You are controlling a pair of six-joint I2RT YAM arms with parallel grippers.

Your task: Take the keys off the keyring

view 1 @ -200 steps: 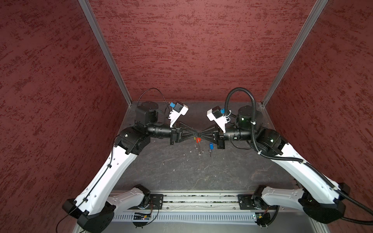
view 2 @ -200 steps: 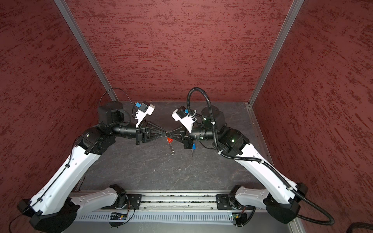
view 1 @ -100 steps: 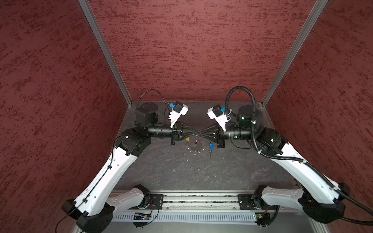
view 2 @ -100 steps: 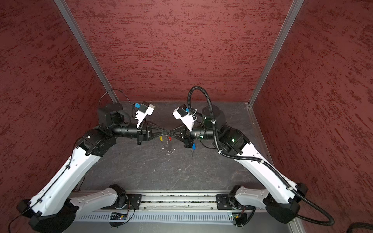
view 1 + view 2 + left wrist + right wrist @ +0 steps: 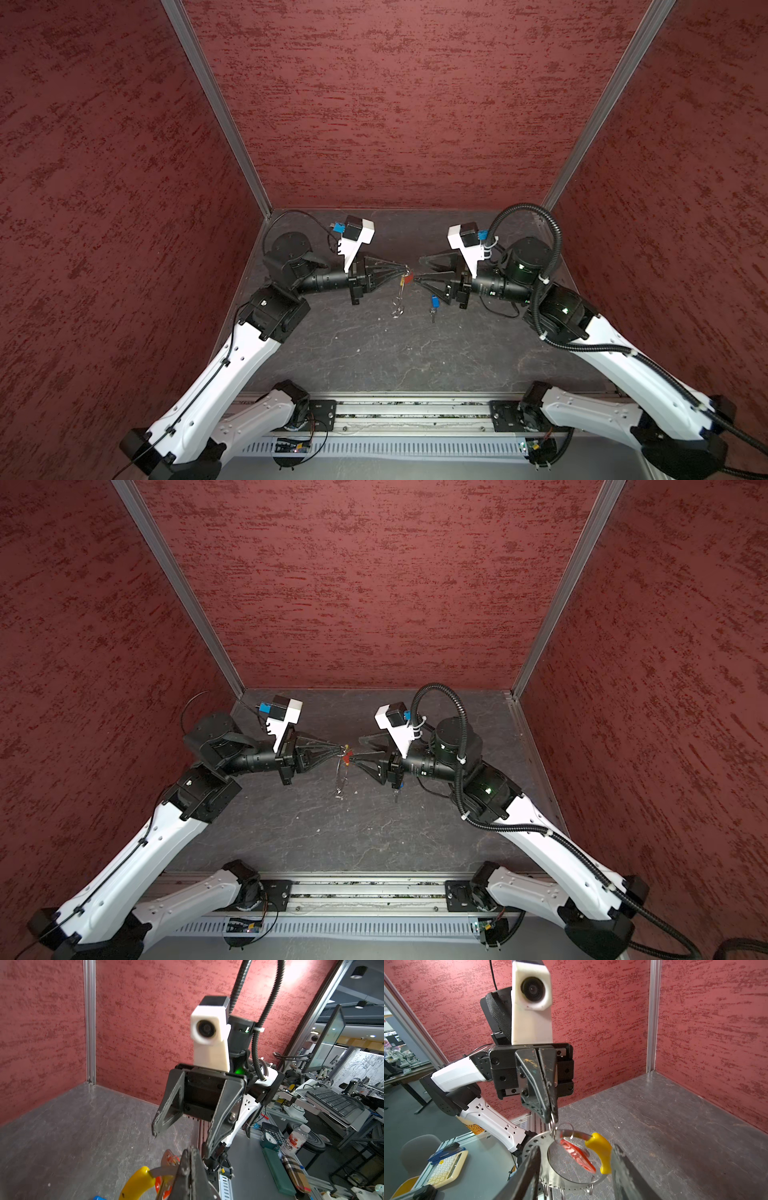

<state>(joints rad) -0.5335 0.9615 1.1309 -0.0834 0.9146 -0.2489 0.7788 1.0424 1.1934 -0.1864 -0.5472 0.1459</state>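
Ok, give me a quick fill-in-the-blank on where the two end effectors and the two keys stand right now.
1. The left end effector is ___ on the keyring.
2. The right end effector has its jaws ___, holding nothing.
3. The loose key lying on the table has a ___ head.
4. The hanging key on the keyring has a ___ head.
Missing words: shut; open; blue; red.

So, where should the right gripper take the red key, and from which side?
On the red key, probably the flat plastic head, jaws on its two broad faces. It hangs tilted inside the keyring loop, which the shut left gripper holds up by a small ring. The open right gripper faces it, so come straight in from there, clear of the yellow sleeve.
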